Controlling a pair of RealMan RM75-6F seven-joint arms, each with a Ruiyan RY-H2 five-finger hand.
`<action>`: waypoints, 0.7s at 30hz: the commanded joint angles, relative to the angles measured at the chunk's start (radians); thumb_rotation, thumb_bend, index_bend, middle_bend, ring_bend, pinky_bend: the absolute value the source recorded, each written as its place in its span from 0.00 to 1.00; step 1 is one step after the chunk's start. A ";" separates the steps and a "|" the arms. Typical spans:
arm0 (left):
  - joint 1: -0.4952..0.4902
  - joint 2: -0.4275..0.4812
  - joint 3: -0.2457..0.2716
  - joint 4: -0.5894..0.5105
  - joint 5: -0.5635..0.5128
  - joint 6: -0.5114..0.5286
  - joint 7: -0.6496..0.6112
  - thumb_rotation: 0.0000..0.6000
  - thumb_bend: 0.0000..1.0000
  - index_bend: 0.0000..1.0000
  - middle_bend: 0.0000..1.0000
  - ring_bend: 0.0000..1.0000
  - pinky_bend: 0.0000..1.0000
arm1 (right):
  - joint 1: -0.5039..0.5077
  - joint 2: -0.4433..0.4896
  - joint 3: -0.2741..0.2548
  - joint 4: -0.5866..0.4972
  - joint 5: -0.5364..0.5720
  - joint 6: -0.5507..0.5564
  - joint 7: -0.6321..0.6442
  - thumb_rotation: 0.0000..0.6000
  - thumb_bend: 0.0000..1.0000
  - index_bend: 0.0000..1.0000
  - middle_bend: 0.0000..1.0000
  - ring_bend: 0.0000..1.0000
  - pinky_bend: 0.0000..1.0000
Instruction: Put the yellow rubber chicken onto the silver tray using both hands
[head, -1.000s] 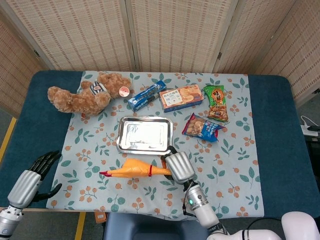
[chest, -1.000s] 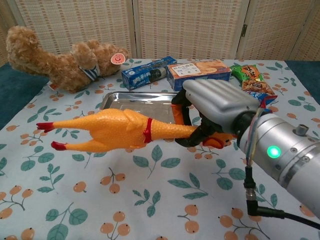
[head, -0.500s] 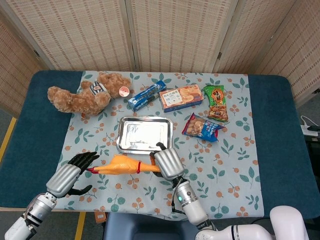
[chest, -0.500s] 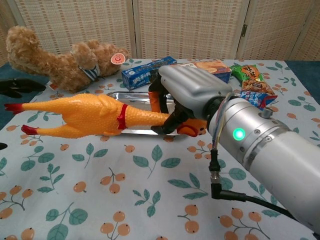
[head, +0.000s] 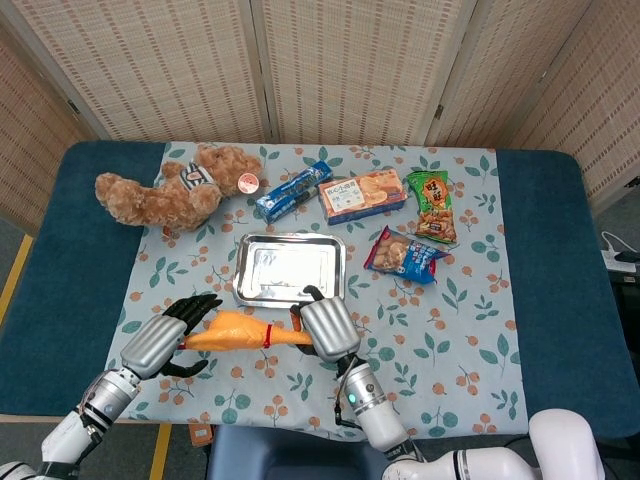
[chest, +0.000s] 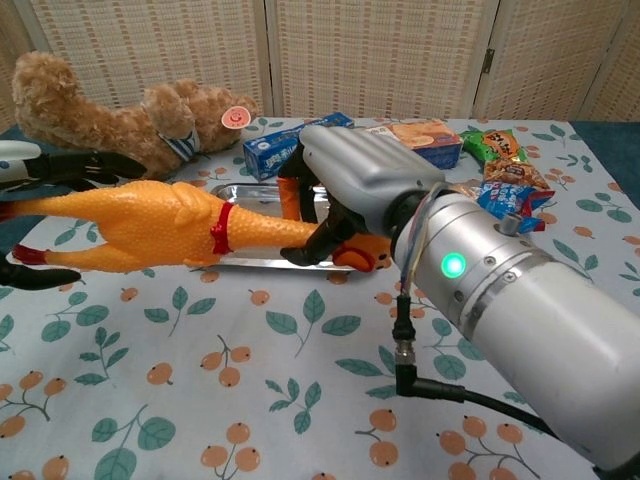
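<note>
Yellow rubber chicken is off the counter, neck end clamped in my right hand fingers, leg end between the spread fingers of my left hand, which aren't closed yet. Silver tray sits just beyond my fingers. Risk, imo: soft body sags or twists out if left closes late, or clips the tray rim.

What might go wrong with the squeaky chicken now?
The right hand grips only the rubber chicken near its head, so the long body may sag or swing. The left hand sits at the legs with fingers apart; it might not hold them. The chicken could also clip the silver tray rim.
</note>
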 joint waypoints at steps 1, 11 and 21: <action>-0.029 -0.008 -0.004 -0.013 -0.031 -0.050 -0.032 1.00 0.27 0.00 0.00 0.00 0.10 | 0.009 -0.012 0.003 0.010 -0.001 0.002 0.006 1.00 0.24 0.88 0.63 0.70 0.74; -0.049 -0.061 -0.023 -0.010 -0.093 -0.041 -0.014 1.00 0.27 0.00 0.03 0.03 0.27 | 0.030 -0.067 0.022 0.072 -0.017 0.010 0.081 1.00 0.24 0.88 0.64 0.72 0.74; -0.039 -0.121 -0.045 0.023 -0.143 0.016 -0.016 1.00 0.30 0.53 0.52 0.48 0.64 | 0.037 -0.089 0.024 0.092 -0.016 0.007 0.118 1.00 0.24 0.89 0.64 0.73 0.74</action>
